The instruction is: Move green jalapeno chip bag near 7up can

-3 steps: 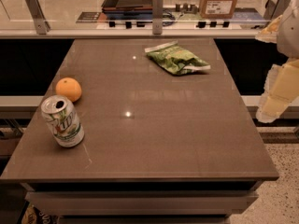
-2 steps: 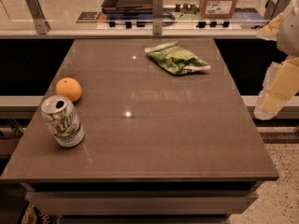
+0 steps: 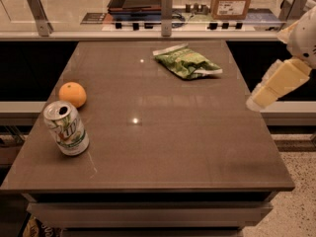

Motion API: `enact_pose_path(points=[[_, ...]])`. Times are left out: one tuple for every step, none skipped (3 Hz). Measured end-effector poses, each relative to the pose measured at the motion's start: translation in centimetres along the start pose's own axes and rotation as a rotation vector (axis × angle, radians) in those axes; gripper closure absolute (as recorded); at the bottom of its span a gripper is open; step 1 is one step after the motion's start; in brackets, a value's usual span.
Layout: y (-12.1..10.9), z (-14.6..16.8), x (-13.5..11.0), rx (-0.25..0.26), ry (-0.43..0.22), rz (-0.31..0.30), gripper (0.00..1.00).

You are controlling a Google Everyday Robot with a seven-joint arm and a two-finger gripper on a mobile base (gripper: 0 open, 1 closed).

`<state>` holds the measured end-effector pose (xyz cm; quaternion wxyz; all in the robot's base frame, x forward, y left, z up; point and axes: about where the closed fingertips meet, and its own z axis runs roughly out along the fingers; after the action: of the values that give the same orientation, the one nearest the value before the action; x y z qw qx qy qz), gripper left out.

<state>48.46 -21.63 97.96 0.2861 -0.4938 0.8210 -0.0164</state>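
gripper (image 3: 276, 85) off right edge, open | chip bag (image 3: 187, 63), far edge: to be pinched mid-body from above

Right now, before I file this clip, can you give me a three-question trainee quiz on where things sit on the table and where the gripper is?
1. True or false: the green jalapeno chip bag lies right beside the 7up can.
2. Which is closest to the 7up can? A) the orange fruit B) the green jalapeno chip bag C) the gripper
3. Fill in: as the camera sees it, the gripper hangs beyond the ____ edge of the table.

Key:
1. False. The bag lies at the far side and the can stands at the near left corner.
2. A
3. right
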Motion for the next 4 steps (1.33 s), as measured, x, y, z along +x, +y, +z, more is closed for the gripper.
enact_pose_path(points=[[-0.5, 2.3, 0.4, 0.054, -0.082, 0.191, 0.00], [-2.9, 4.5, -0.1, 0.146, -0.160, 0.342, 0.00], [-5.7, 6.8, -1.6, 0.218, -0.209, 0.430, 0.00], [-8.8, 12.0, -4.5, 0.245, -0.233, 0.511, 0.00]])
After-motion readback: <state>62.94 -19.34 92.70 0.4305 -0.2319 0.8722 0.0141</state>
